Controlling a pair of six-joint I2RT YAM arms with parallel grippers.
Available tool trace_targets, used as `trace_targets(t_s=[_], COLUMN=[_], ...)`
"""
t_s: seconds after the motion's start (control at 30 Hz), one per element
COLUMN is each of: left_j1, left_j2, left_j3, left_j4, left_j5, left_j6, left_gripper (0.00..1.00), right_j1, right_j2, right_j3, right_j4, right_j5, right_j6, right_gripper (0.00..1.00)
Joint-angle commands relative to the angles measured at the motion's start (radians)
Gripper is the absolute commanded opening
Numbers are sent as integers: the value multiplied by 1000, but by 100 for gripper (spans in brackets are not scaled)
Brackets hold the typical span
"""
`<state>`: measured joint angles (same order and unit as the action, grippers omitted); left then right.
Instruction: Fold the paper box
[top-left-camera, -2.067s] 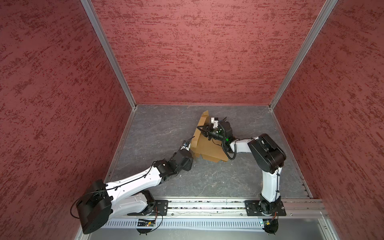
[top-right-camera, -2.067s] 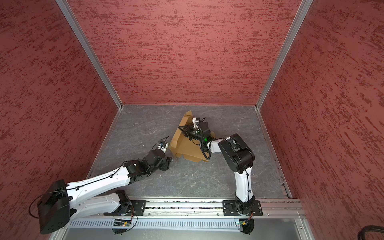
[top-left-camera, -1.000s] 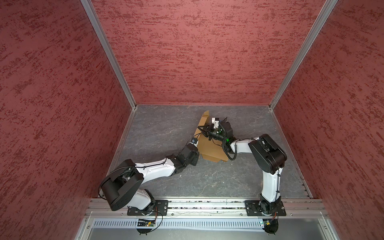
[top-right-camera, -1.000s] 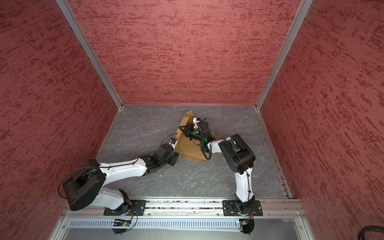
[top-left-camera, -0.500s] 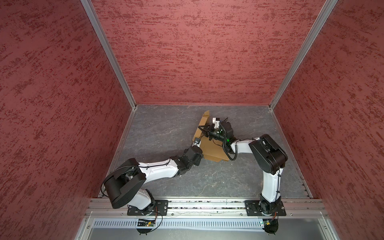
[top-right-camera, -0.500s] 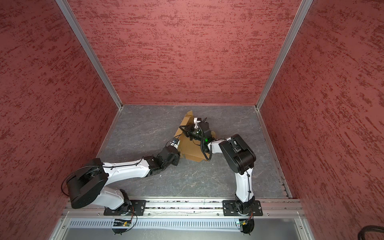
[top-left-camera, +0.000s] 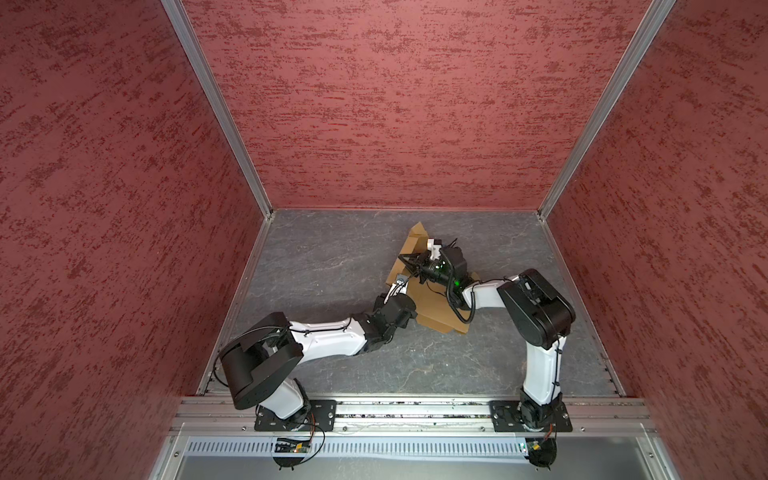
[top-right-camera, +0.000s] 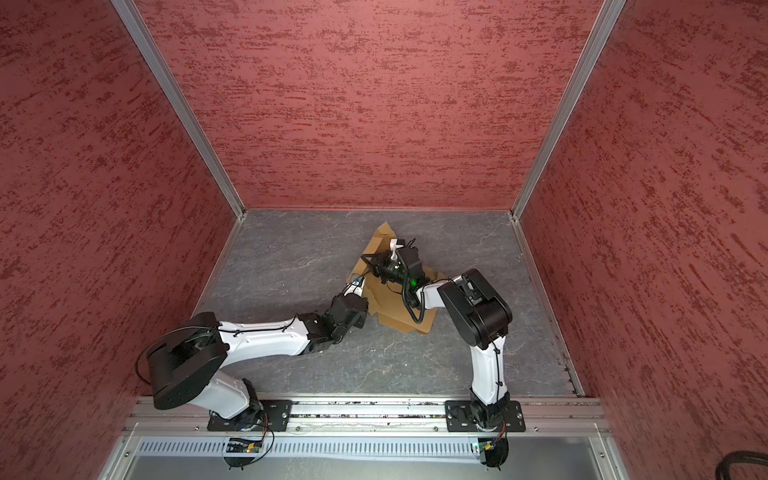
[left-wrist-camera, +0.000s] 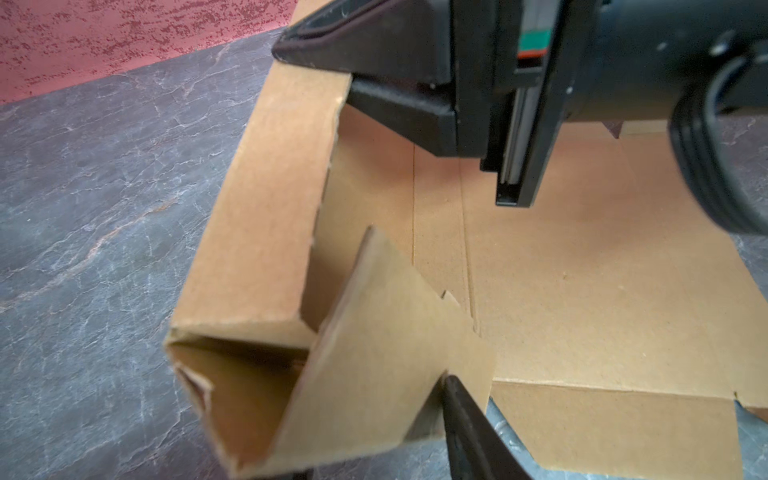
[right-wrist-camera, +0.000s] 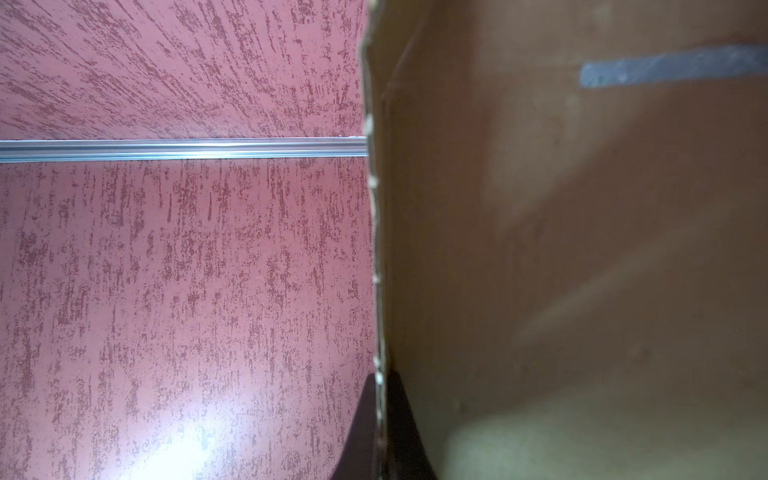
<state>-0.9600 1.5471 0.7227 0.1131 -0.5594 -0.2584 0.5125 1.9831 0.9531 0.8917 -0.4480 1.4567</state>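
Paper box (top-left-camera: 432, 309) lies on table (top-left-camera: 332, 257), left end effector (top-left-camera: 400, 281) at its left, right end effector (top-left-camera: 409, 262) gripping its upright side.

The tabletop (top-left-camera: 316, 266) is a dark grey slab with pale veins. Red walls (top-left-camera: 374, 104) close its left, far and right edges, and a metal rail (top-left-camera: 415, 409) runs along the near edge. A paper box (top-left-camera: 432, 309) lies on it about midway across and nearer the far edge, with its base flat and one side folded upright.

Paper box (top-left-camera: 434, 311): tan cardboard, partly folded; base flat on floor, one side wall upright, corner flap tilted.
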Motion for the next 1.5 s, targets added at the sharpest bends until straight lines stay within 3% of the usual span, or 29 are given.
trace_targets(t_s=[0.0,0.17,0.43,0.6,0.9,1.1,1.47], left_j1=[-6,-13,-26,-38,-62,-69,-115], left_j2=[20,53,103,133,193,199,276], left_j3=[26,61,106,134,184,185,215], left_j4=[17,-4,-30,-24,-16,-18,-35], left_j5=[-45,-80,-142,-173,-218,-255,-390], left_j6=[-10,-8,4,45,122,123,103], left_gripper=[52,58,59,66,66,68,68], right_j1=[0,0,0,0,-1,-5,-34], right_j2=[2,5,4,4,14,34,-14], right_j3=[-33,-39,-47,-54,-96,-121,-164], right_j4=[-47,-32,-19,-5,53,148,160], right_j5=[9,12,17,19,29,11,-49], right_j6=[32,41,49,59,88,111,58], right_gripper=[0,0,0,0,0,0,0])
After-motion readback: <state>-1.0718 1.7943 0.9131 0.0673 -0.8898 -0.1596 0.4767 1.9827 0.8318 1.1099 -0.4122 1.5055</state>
